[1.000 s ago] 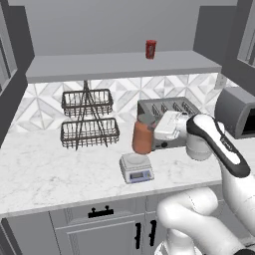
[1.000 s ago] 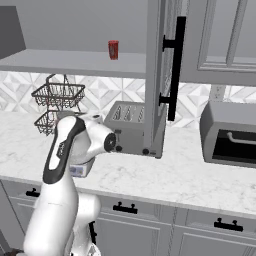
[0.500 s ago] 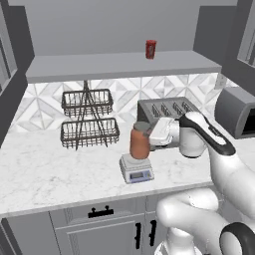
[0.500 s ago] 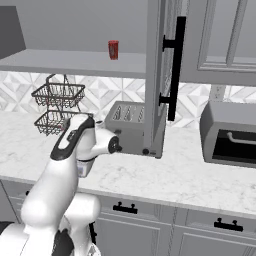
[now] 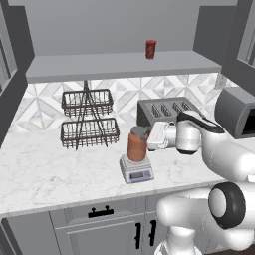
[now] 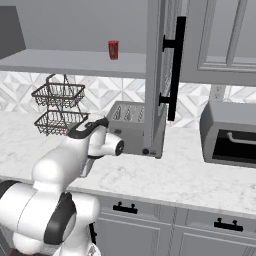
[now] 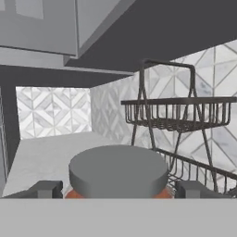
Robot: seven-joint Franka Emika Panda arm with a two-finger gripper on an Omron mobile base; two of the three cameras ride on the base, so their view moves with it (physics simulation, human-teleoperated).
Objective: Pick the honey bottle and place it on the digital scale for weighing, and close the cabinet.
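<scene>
The honey bottle stands upright on the digital scale on the tabletop, in front of the toaster. My end effector sits at its side near the lid; the fingertips flank the bottle, spread about as wide as it is, and I cannot tell whether they touch it. I judge it stiff, smooth and fairly heavy, best held low on the body. The cabinet door hangs open, not yet shut.
</scene>
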